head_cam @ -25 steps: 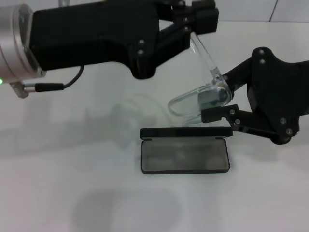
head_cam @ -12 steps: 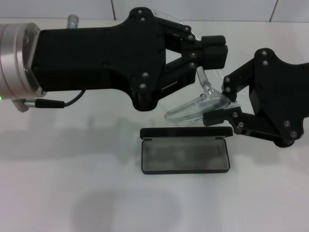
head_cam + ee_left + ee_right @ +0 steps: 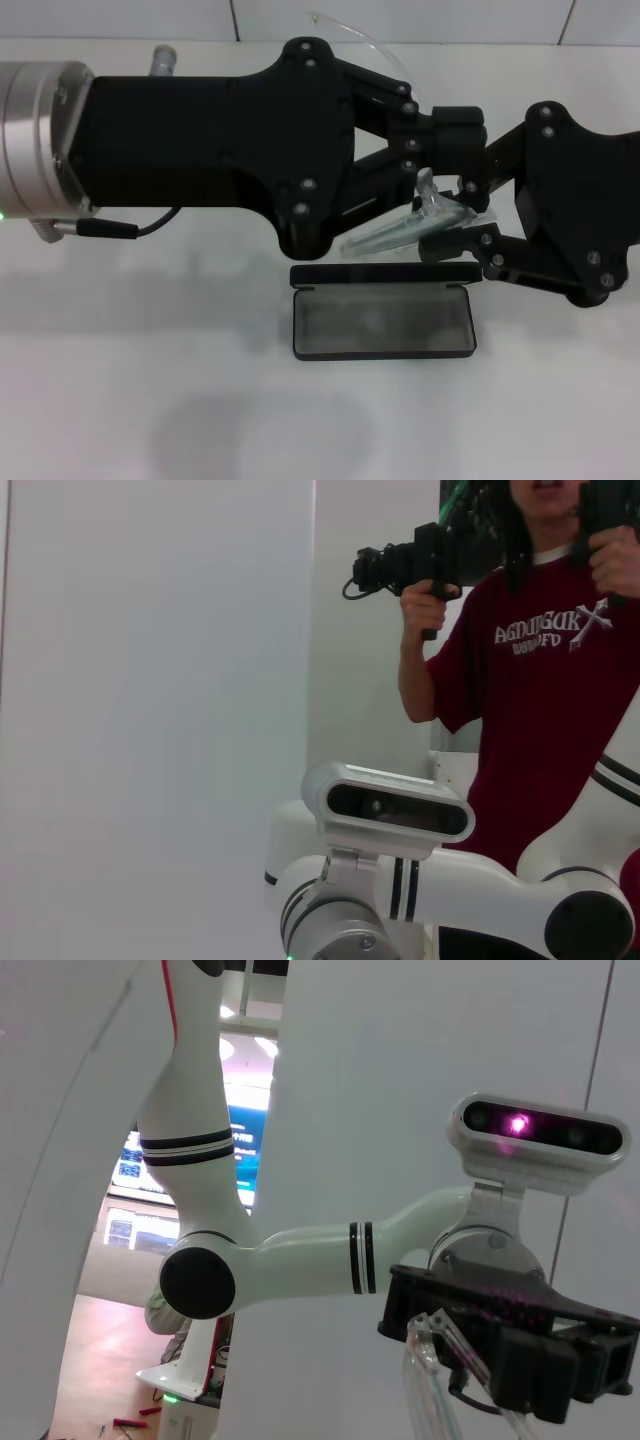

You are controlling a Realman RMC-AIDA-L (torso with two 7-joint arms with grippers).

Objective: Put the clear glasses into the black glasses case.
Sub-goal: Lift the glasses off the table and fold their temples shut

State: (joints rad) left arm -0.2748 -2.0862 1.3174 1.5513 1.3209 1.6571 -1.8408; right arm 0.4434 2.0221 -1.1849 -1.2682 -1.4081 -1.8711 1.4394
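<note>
The clear glasses (image 3: 395,232) hang tilted high above the black glasses case (image 3: 385,325), which lies open on the white table with its lid (image 3: 385,273) upright. My left gripper (image 3: 460,125) reaches in from the left, shut on one clear arm of the glasses. Another clear arm arcs up behind it (image 3: 350,25). From the right, my right gripper (image 3: 447,215) is shut on the lens end. The right wrist view shows the left gripper (image 3: 500,1355) pinching the clear arm (image 3: 430,1360).
The white table (image 3: 150,380) stretches around the case. The left wrist view shows only the robot's right arm with its wrist camera (image 3: 390,805) and a person in a red shirt (image 3: 540,680) by a white wall.
My left gripper has swung right and down with the glasses arm, folding it toward the lens. The lens has tilted flatter and lower over the case. The right gripper has barely shifted.
</note>
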